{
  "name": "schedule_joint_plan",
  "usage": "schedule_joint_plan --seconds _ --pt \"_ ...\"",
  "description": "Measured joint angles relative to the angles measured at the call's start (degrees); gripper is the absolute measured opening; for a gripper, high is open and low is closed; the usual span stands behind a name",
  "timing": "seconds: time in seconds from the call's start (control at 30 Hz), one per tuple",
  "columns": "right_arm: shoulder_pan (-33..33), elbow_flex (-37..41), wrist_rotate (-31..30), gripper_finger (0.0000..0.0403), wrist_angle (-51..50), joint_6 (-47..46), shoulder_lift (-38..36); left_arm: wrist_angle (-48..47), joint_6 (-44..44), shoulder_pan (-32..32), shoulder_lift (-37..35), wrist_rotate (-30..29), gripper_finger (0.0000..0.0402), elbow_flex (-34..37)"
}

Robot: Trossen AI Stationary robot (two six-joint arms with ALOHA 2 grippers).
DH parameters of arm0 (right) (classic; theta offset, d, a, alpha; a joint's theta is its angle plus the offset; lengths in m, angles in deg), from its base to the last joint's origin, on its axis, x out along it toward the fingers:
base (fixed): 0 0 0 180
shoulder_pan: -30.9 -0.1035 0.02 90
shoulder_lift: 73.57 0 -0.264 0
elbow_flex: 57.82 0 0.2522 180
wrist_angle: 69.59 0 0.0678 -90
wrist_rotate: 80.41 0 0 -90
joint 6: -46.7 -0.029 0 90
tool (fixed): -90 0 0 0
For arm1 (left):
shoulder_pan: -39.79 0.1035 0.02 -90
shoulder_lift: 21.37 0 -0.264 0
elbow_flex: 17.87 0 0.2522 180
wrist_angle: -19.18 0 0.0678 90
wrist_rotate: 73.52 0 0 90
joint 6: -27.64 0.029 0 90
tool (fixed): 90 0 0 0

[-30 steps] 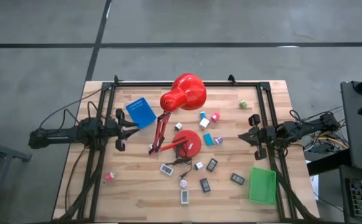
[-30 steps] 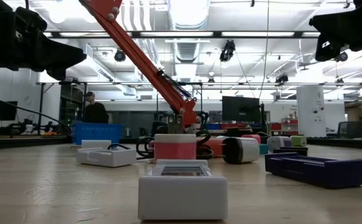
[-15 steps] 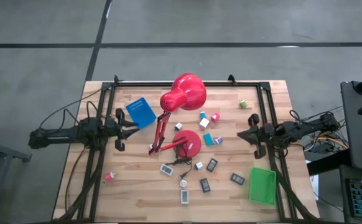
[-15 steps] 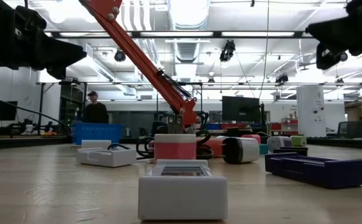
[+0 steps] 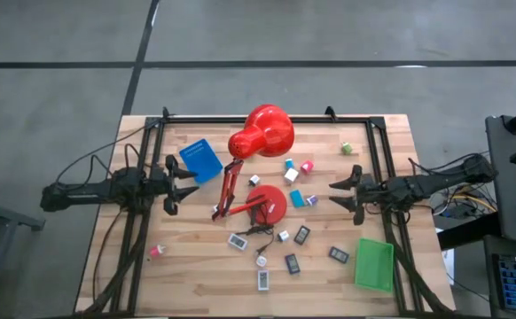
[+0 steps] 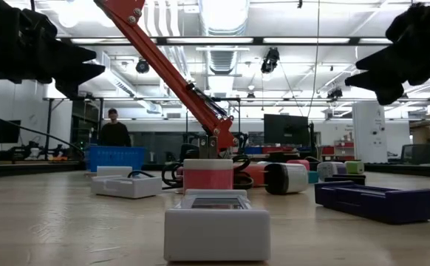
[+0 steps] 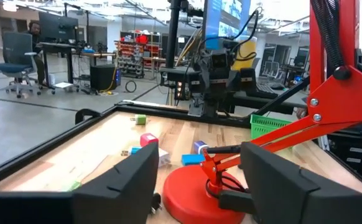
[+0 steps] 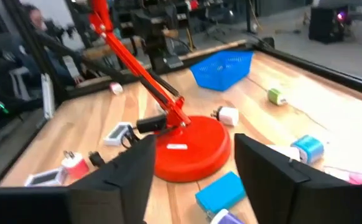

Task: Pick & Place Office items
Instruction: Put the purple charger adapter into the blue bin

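The office items lie scattered over the wooden table: a pink block [image 5: 307, 166], a teal block [image 5: 297, 198], a white block [image 5: 291, 175], a green block [image 5: 347, 148], dark flat rectangles [image 5: 302, 235] and white flat rectangles [image 5: 238, 240]. My left gripper [image 5: 185, 180] hovers level above the table's left part, open, with nothing between its fingers [image 7: 116, 180]. My right gripper [image 5: 335, 192] hovers above the right part, open and empty, pointing toward the teal block [image 8: 221, 190]. In the low view a white rectangle [image 6: 216, 222] rests flat on the table nearest the camera.
A big red desk lamp stands mid-table, base [image 5: 269, 203] between the grippers, head [image 5: 262, 131] toward the far edge. A blue tray [image 5: 200, 159] lies far left, a green tray [image 5: 373, 264] near right. A black frame [image 5: 267, 118] borders the table. A person [image 6: 113, 129] stands in the room behind.
My right gripper has gone a little toward the table's left, toward the lamp base, has rolled and tipped slightly down, and has opened. My left gripper has stayed where it was and has opened. The items and the lamp have kept still.
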Motion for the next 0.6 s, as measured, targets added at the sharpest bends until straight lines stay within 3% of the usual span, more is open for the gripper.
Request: schedule_joint_plan --seconds 0.1,0.43,0.6 --pt "0.19 -3.32 0.03 0.0240 -1.96 -1.01 4.90 -0.41 1.59 0.00 0.53 0.08 0.0244 0.00" --pt "0.17 -15.80 2.21 0.0231 -9.39 -1.25 28.68 -3.39 2.75 0.00 1.35 0.88 0.0241 -0.22" --pt "0.16 -19.67 6.65 0.0231 -10.88 -0.30 40.58 -13.06 3.83 0.00 1.79 0.53 0.0240 -3.90"
